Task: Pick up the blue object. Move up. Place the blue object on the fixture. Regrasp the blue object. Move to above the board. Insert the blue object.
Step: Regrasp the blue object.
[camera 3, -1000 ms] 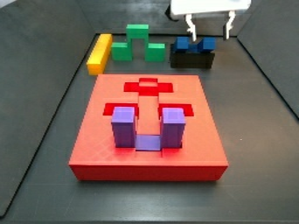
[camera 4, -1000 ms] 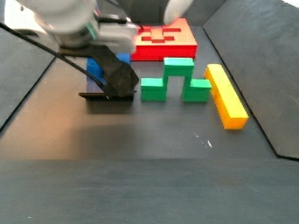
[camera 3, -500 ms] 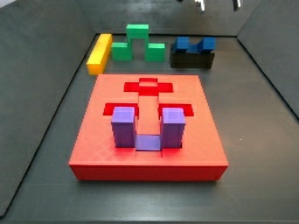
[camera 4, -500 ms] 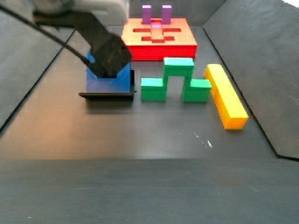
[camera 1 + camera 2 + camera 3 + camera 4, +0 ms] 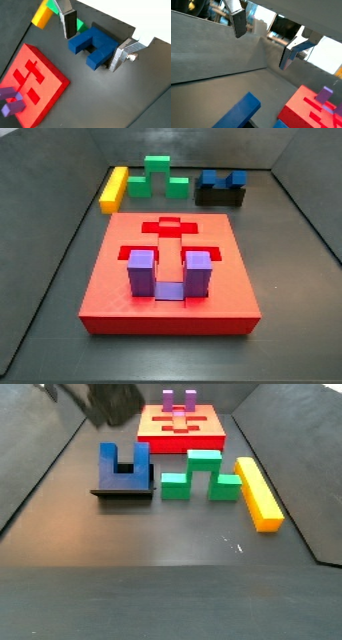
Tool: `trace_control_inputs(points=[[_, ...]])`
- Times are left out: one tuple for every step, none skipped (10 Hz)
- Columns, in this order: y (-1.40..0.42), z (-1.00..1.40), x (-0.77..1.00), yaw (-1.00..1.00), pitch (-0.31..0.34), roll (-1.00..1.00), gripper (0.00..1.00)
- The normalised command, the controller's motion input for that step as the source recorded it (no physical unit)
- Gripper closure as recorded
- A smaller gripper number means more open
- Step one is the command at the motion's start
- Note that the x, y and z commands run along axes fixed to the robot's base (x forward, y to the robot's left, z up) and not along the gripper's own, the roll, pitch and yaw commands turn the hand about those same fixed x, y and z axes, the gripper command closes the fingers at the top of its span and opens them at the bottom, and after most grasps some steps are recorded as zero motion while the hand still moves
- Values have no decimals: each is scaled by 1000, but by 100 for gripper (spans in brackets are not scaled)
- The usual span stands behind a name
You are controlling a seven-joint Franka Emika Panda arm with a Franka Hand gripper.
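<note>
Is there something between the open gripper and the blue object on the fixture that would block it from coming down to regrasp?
Nothing visible does. In a wrist view the gripper hangs open above the blue object, with only air between. The blue object sits on the fixture, apart from the green block.

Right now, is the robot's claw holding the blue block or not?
Gripper: open, holding nothing, up above the blue object, which sits on the fixture with prongs up.
</note>
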Motion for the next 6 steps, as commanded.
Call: trace_control_inputs(points=[[-37,269,57,166,191,640,0],[-57,266,66,177,186,629,0],[-51,260,89,189,197,651,0],[-57,251,91,194,206,706,0],[-117,191,100,211,203,817,0],[-189,114,60,217,183,897,0]])
